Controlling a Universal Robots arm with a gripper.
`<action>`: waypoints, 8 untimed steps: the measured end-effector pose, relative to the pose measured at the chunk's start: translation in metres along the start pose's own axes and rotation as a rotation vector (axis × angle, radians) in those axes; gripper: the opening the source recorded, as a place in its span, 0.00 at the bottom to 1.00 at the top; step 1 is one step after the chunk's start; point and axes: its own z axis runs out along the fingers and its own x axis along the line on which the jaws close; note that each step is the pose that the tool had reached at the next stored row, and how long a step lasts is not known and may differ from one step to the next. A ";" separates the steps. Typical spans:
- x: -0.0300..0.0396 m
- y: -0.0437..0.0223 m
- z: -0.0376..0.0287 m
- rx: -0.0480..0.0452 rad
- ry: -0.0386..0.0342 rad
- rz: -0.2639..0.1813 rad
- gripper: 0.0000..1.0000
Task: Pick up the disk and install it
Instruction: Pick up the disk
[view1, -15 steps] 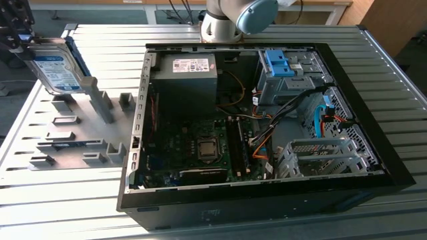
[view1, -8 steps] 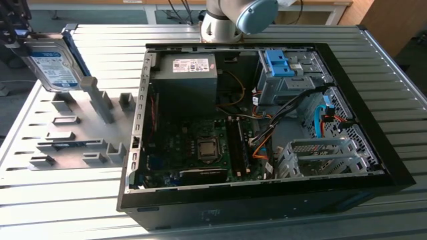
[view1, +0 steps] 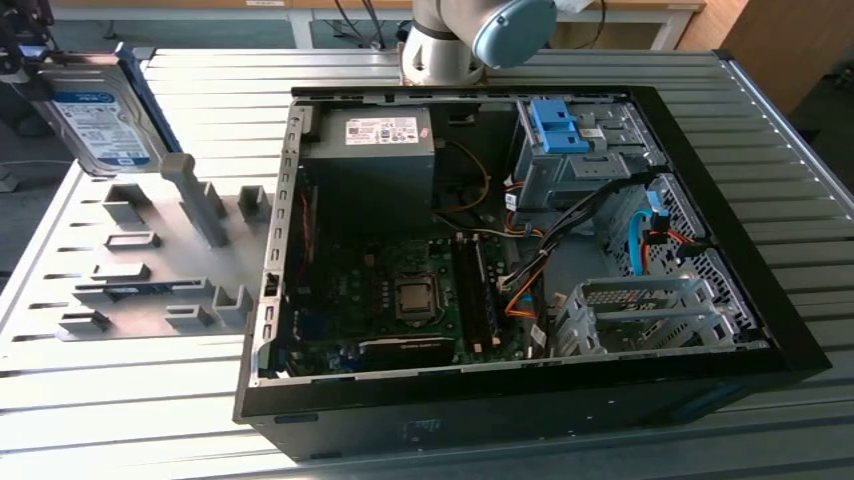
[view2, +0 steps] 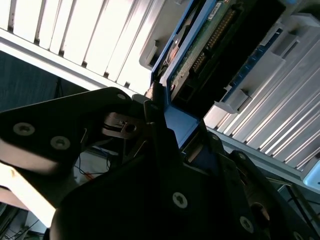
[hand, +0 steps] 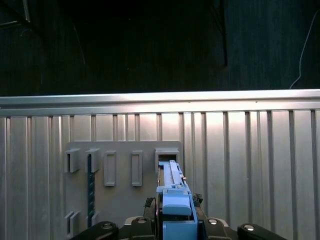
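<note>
The disk (view1: 96, 118), a silver drive with a white-and-blue label in a blue carrier frame, hangs upright over the far corner of the grey fixture plate (view1: 147, 270) at the exterior view's left. My gripper (view1: 30, 58) is shut on its upper end. The first wrist view looks along the disk's blue edge (hand: 172, 192), which sits between my gripper's (hand: 175, 222) fingers above an empty slot (hand: 166, 156) in the plate. In the second wrist view the disk's green circuit side (view2: 200, 47) and blue frame run out from my gripper (view2: 160, 117).
The open computer case (view1: 280, 330) lies on the ribbed metal table (view1: 120, 400), with a grey power-supply box (view1: 380, 150), a drive bay holding a blue bracket (view1: 561, 125), loose cables and a metal cage (view1: 641, 310). The arm's base (view1: 454, 40) stands behind the case.
</note>
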 end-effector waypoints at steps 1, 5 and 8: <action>0.0000 0.0000 -0.0017 0.0000 0.0000 0.000 0.37; 0.0000 0.0001 -0.0085 -0.0001 0.0000 0.000 0.37; 0.0000 0.0001 -0.0141 0.0000 0.0000 0.000 0.37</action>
